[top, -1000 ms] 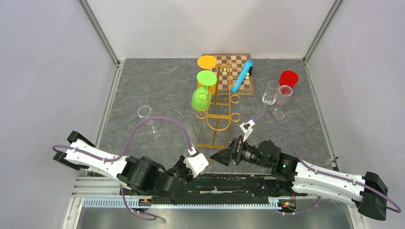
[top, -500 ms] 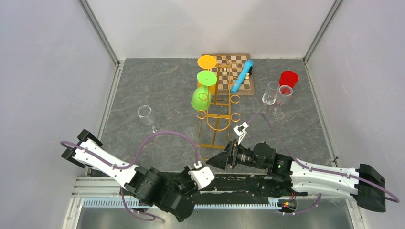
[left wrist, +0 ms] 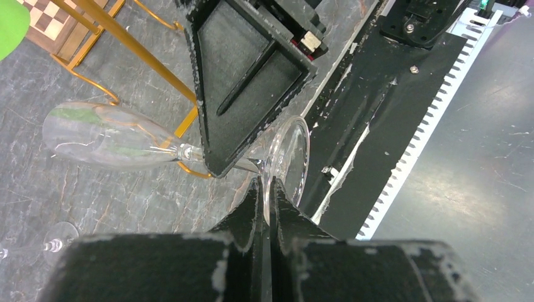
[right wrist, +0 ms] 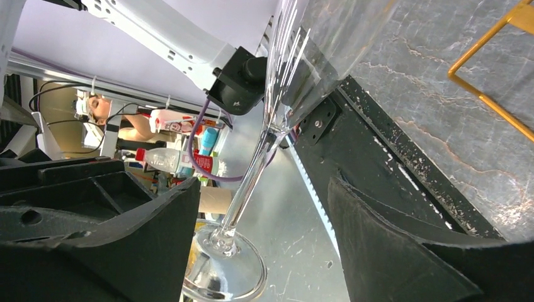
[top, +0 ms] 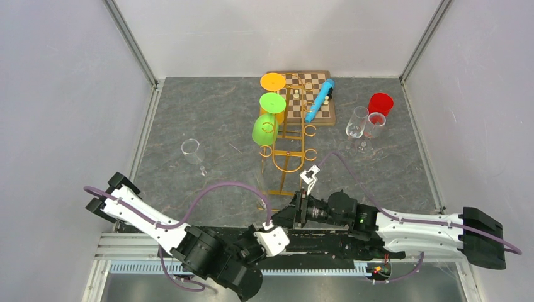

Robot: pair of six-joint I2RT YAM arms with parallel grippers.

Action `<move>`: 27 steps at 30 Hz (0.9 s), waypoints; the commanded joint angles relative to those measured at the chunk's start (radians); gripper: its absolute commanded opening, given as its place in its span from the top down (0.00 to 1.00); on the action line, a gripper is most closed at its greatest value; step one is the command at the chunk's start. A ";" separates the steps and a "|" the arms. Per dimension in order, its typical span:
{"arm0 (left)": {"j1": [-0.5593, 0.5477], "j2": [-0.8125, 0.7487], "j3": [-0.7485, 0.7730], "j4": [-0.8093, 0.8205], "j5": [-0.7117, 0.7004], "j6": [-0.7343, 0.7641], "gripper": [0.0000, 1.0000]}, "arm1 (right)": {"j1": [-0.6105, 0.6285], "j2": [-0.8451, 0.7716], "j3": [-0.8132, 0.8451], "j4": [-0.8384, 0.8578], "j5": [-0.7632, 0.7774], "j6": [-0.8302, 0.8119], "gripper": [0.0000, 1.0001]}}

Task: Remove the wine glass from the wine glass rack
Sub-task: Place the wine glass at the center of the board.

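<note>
A clear wine glass (left wrist: 107, 135) lies sideways in the air, off the gold wire wine glass rack (top: 289, 141). My left gripper (left wrist: 266, 189) is shut on the rim of its foot (left wrist: 289, 151), high above the near edge (top: 280, 231). My right gripper (right wrist: 264, 189) is open, its jaws on either side of the glass's stem (right wrist: 252, 176) without touching it. In the top view the right gripper (top: 288, 216) sits just in front of the rack's base. Orange (top: 272, 80) and green (top: 272, 102) glasses hang on the rack.
A clear glass (top: 192, 151) stands at the left. Two clear glasses (top: 357, 123) and a red cup (top: 380, 102) stand at the right. A chessboard (top: 318, 112) with a blue tube (top: 320, 99) lies behind the rack. The black base rail (top: 327, 239) is under both grippers.
My left arm has pulled back toward the near edge, carrying the glass by its foot. My right gripper has moved left and nearer, so its open jaws now flank the stem.
</note>
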 commanded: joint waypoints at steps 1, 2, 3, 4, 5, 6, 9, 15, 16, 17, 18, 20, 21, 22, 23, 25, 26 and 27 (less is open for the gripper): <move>-0.018 0.021 0.056 0.037 -0.055 -0.008 0.98 | 0.020 0.023 0.034 0.092 0.008 0.015 0.25; -0.021 0.026 0.059 0.039 -0.054 -0.005 0.98 | 0.023 0.030 0.036 0.098 0.008 0.017 0.26; -0.022 0.030 0.061 0.041 -0.052 -0.002 0.98 | 0.027 0.035 0.037 0.104 0.008 0.016 0.27; -0.024 0.034 0.061 0.046 -0.053 0.001 0.98 | 0.029 0.040 0.037 0.108 0.009 0.018 0.29; -0.025 0.036 0.061 0.047 -0.050 0.001 0.98 | 0.032 0.043 0.038 0.113 0.008 0.018 0.30; -0.025 0.038 0.061 0.050 -0.049 0.001 0.98 | 0.036 0.047 0.039 0.116 0.007 0.019 0.32; -0.030 0.039 0.058 0.054 -0.048 -0.003 0.98 | 0.041 0.056 0.041 0.127 0.004 0.021 0.40; -0.039 0.038 0.061 0.073 -0.048 0.009 0.98 | 0.048 0.081 0.047 0.152 -0.012 0.025 0.51; -0.041 0.039 0.061 0.076 -0.048 0.012 0.98 | 0.050 0.086 0.049 0.154 -0.013 0.027 0.53; -0.042 0.039 0.061 0.077 -0.048 0.013 0.97 | 0.052 0.090 0.048 0.158 -0.014 0.026 0.56; -0.043 0.039 0.061 0.078 -0.047 0.013 0.98 | 0.052 0.092 0.048 0.161 -0.015 0.027 0.58; -0.045 0.038 0.061 0.077 -0.043 0.013 0.98 | 0.053 0.097 0.050 0.165 -0.018 0.028 0.63; -0.044 0.037 0.061 0.077 -0.043 0.012 0.98 | 0.054 0.099 0.053 0.165 -0.019 0.027 0.65; -0.044 0.037 0.061 0.078 -0.043 0.012 0.98 | 0.055 0.099 0.052 0.165 -0.020 0.027 0.68; -0.045 0.038 0.060 0.078 -0.042 0.013 0.98 | 0.056 0.101 0.050 0.166 -0.021 0.026 0.71; -0.044 0.035 0.059 0.077 -0.040 0.013 0.98 | 0.056 0.101 0.047 0.166 -0.020 0.027 0.77; -0.045 0.034 0.060 0.077 -0.034 0.013 0.98 | 0.057 0.101 0.046 0.166 -0.020 0.029 0.80; -0.045 0.033 0.060 0.078 -0.032 0.013 0.98 | 0.057 0.101 0.045 0.169 -0.023 0.029 0.83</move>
